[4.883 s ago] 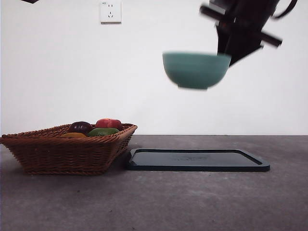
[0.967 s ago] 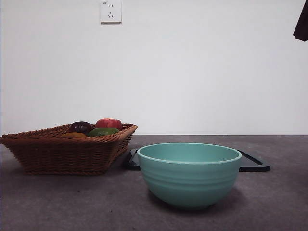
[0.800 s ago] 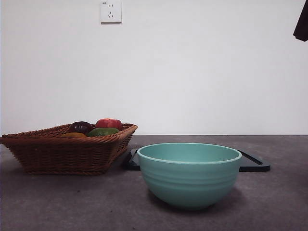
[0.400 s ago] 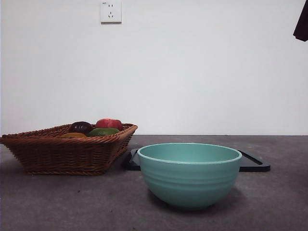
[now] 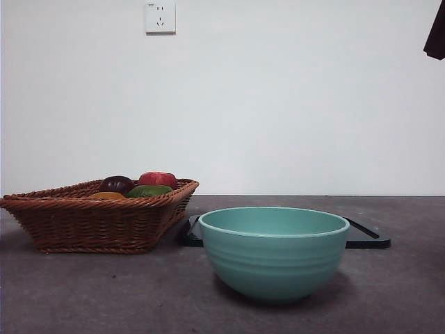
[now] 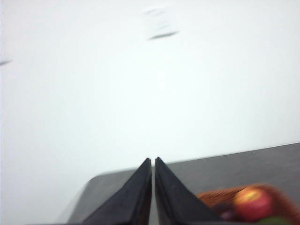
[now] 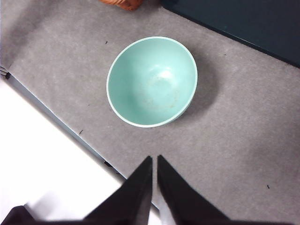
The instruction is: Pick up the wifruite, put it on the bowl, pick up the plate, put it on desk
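My right gripper is raised to the right of the empty bowl on the desk, jaws closed on nothing. My left gripper, closed too, is raised near the basket. The wifruite there is mostly hidden by the rim. The bowl hides part of the tray.

One teal-green ridged ceramic bowl; one brown wicker basket; four fruits: dark purple, red, green, orange-yellow; one dark flat rectangular tray; one white wall socket.
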Motion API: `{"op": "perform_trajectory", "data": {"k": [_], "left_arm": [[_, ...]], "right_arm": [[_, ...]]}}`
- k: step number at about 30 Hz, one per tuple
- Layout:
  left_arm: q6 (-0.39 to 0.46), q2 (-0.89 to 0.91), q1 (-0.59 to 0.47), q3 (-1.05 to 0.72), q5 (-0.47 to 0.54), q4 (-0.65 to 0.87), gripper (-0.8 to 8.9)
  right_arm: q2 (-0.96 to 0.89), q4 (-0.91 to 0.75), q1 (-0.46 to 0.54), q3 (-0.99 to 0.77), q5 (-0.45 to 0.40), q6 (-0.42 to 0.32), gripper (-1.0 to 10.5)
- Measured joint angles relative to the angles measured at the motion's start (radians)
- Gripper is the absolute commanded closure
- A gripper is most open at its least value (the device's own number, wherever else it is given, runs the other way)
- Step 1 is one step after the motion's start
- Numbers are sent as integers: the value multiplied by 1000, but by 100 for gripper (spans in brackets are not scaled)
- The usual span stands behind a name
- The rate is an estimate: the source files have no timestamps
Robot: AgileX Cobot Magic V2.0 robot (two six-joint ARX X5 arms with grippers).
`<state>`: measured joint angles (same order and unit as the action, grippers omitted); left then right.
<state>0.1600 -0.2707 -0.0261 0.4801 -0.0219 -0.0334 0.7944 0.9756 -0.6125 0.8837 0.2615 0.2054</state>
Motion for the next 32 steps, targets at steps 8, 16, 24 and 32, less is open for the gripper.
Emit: {"op": "perform_trajectory", "data": {"k": [8, 16, 24, 32], "left_arm": [[0, 173, -35, -286, 79, 0, 804], [-15, 246, -35, -440, 79, -12, 804], [-31, 267, -35, -448, 80, -141, 804], [-58, 266, -35, -448, 79, -148, 804]], "right_arm": [[0, 0, 0, 0, 0, 0, 940], [0, 0, 0, 0, 0, 0, 940], [0, 0, 0, 0, 0, 0, 940], [0, 0, 0, 0, 0, 0, 940]]}}
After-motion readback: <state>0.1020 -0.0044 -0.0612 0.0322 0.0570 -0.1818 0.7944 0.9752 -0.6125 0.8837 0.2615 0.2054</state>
